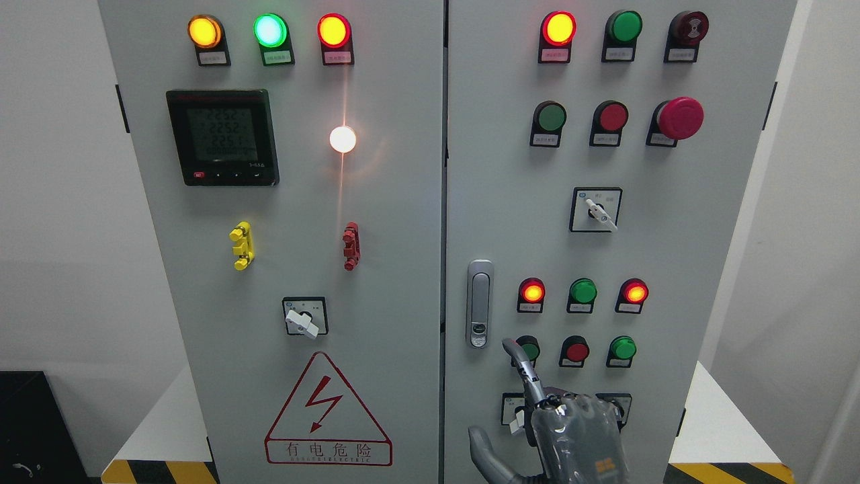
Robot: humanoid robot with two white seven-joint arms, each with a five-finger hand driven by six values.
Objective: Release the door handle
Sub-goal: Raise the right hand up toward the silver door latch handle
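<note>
The silver door handle (480, 304) lies flush and upright near the left edge of the grey cabinet's right door (712, 269). Both doors look closed. My right hand (504, 396) comes up from the bottom edge, below and slightly right of the handle. Its index finger (523, 366) points up and stops short of the handle's lower end, and the thumb (482, 452) is spread out to the left. The hand is in a pointing pose, holds nothing and does not touch the handle. Its palm covers part of a selector switch on the door.
Lit and unlit indicator lamps and push buttons (582, 294) fill the right door, with a red mushroom stop button (680, 117) at the upper right. The left door carries a meter (222, 137) and a warning triangle (327, 413). A black box (33, 423) stands at the lower left.
</note>
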